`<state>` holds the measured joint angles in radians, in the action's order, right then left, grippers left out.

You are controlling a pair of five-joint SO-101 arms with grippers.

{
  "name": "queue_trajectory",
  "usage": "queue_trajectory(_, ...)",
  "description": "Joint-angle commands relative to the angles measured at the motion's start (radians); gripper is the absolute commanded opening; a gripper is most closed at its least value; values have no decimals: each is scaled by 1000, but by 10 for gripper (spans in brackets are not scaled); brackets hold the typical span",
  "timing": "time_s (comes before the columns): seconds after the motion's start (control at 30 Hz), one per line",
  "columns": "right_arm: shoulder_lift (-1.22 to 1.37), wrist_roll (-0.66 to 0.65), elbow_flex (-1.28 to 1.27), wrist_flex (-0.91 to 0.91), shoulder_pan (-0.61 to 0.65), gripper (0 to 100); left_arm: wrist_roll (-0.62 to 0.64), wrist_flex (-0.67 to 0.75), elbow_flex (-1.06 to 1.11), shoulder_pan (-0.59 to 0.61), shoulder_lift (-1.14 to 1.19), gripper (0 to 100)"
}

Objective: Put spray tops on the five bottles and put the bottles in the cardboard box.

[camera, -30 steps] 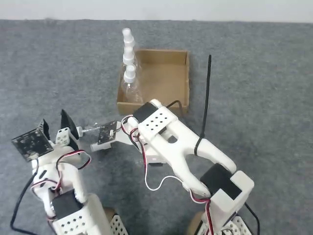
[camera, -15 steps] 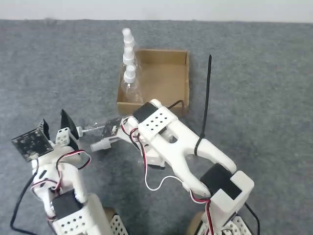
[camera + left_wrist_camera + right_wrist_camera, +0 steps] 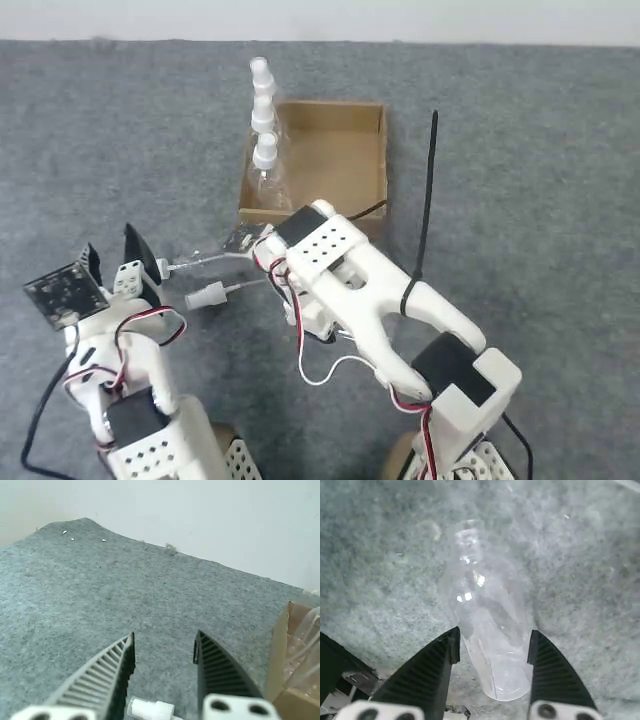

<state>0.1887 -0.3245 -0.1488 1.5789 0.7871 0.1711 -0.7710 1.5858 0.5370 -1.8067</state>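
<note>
- Bottle (image 3: 480, 590), clear: your right gripper (image 3: 495, 631) is clamped on it, at 7 o'clock from the cardboard box (image 3: 378, 150).
- Left gripper (image 3: 165, 636): jaws apart, two spray tops (image 3: 207, 295) lying near.
- You have open carpet (image 3: 520, 180) at 3 and 9 o'clock of the box.
- Three capped bottles (image 3: 268, 175) stand along its 9 o'clock wall.

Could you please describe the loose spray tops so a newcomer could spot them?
From the cardboard box, come toward the arms. Two white spray tops lie on the grey carpet beside the left gripper. Unlike the three tops fitted on upright bottles in the box, they lie loose, their thin tubes bare.
</note>
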Motion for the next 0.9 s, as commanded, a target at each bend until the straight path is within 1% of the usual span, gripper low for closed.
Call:
queue_trajectory(0.0, -79, 18, 18, 16, -48, 166, 11, 34, -5, 3, -18, 182)
queue_trajectory(0.27, -94, 15, 25, 18, -48, 167, 11, 34, -5, 3, -18, 182)
queue_trajectory(0.5, -262, 11, -34, 8, -47, 167, 11, 34, -5, 2, -18, 182)
queue_trajectory(0.6, -315, -32, -83, 4, -24, 167, 11, 34, -5, 0, -18, 182)
queue_trajectory(0.87, -412, -147, -227, -122, 27, 168, 11, 54, 5, 2, -18, 182)
